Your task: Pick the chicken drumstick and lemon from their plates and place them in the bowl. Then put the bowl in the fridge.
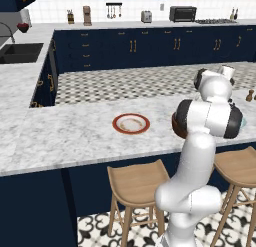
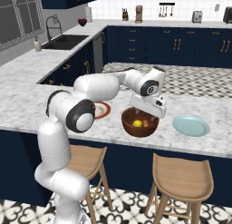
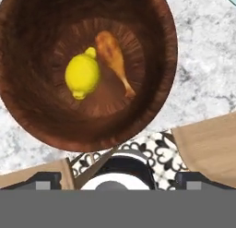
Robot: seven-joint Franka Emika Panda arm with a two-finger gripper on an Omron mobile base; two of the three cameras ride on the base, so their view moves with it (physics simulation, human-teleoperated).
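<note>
Directly above the bowl (image 3: 87, 70), looking straight down into it from the hand view: lemon (image 3: 82, 75) and chicken drumstick (image 3: 113, 58) lying side by side on the dark wooden bottom, just beside each other, bone end of the drumstick pointing toward the rim. Gripper (image 2: 146, 113) poised over the bowl's mouth in the right base view, holding nothing; how wide the jaws stand cannot be told (only two dark tips at the lower edge of the hand view, well apart from each other). Bowl (image 2: 140, 123) resting on the marble counter (image 2: 27, 100) near its front edge, above two wooden stools (image 2: 183, 178). To one side of it the white plate with the red-brown rim (image 1: 131, 123), bare; to the other the pale blue plate (image 2: 190, 125), likewise bare. From the left base view, bowl mostly hidden behind the arm, just a dark sliver (image 1: 174, 126) showing. Along the back wall a toaster (image 1: 146, 16), a toaster oven (image 1: 182, 13), a knife block (image 1: 70, 17) and hanging utensils (image 1: 113, 11). Sink (image 2: 65, 41) with a faucet off to the left. No readable writing, brand or label anywhere, appliance fronts too small and blurred to make out.
</note>
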